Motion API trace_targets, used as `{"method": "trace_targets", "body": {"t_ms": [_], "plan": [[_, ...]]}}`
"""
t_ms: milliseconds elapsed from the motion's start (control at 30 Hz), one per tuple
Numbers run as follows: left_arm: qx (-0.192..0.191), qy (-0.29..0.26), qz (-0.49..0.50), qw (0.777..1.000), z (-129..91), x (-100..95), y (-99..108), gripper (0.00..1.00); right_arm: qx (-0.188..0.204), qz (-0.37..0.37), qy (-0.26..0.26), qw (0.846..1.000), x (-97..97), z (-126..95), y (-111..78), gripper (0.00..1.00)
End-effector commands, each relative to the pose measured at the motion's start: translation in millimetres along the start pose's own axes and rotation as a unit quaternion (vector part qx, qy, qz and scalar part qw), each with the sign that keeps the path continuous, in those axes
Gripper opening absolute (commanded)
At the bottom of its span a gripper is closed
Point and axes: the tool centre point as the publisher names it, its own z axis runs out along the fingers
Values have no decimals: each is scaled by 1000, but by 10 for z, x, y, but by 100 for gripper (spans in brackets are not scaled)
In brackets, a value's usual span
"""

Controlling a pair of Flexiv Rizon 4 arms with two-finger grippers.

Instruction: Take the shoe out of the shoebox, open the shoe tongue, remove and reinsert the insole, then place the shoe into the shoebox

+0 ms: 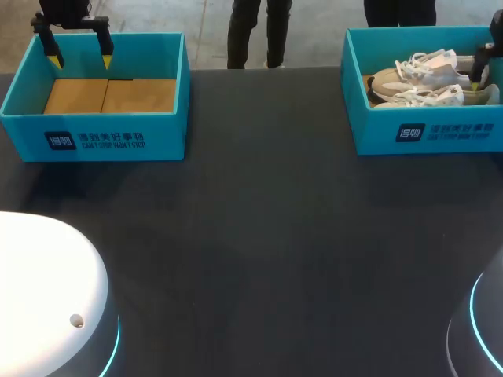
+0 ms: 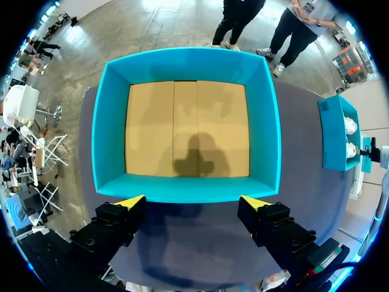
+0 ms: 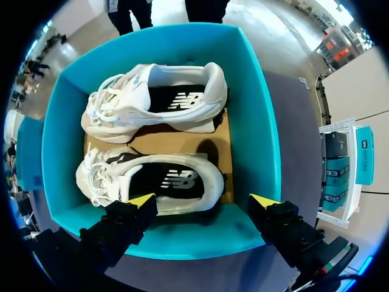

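Note:
Two white sneakers lie side by side in the blue shoebox [image 1: 424, 133] at the far right, one [image 3: 152, 100] farther from my right gripper, one [image 3: 152, 179] nearer. My right gripper [image 3: 203, 201] hangs open over that box's near wall [image 3: 182, 240], with the nearer shoe's heel just ahead of the gap between its fingertips. In the head view the right gripper [image 1: 479, 78] shows at the box's right end. A second blue shoebox [image 1: 94, 129] at the far left holds only its brown cardboard floor. My left gripper [image 1: 79, 56] [image 2: 193, 204] is open above it, holding nothing.
The dark table [image 1: 259, 236] stretches between and in front of the two boxes. White rounded robot bases fill the near left corner [image 1: 47, 298] and near right corner [image 1: 483, 330].

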Motion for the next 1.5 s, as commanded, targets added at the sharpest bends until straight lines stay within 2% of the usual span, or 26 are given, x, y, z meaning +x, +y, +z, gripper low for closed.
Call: {"method": "trace_targets", "body": {"t_ms": [33, 67, 133, 167, 200, 267, 433, 800, 1200, 1500], "plan": [[0, 0, 0, 1000, 0, 0, 0, 100, -5, -1, 2, 1000, -24, 102, -28, 76], [0, 0, 0, 1000, 0, 0, 0, 100, -4, 0, 1, 1000, -28, 121, -24, 60], [0, 0, 0, 1000, 0, 0, 0, 100, -2, -1, 1, 1000, -33, 154, -13, 55], [0, 0, 0, 1000, 0, 0, 0, 100, -2, -1, 0, 1000, -34, 162, -10, 56], [0, 0, 0, 1000, 0, 0, 0, 100, 0, -1, -1, 1000, -36, 181, 1, 49], [0, 0, 0, 1000, 0, 0, 0, 100, 1, -1, -2, 1000, -45, 201, 17, 47], [0, 0, 0, 1000, 0, 0, 0, 100, 4, -3, -5, 1000, -74, 243, 81, 48], [0, 0, 0, 1000, 0, 0, 0, 100, 17, 2, 0, 1000, -80, 374, 157, 44], [0, 0, 0, 1000, 0, 0, 0, 100, 16, 11, 0, 1000, -46, 563, 161, 45], [0, 0, 0, 1000, 0, 0, 0, 100, 17, 20, -8, 1000, -102, 578, 100, 44]]}}
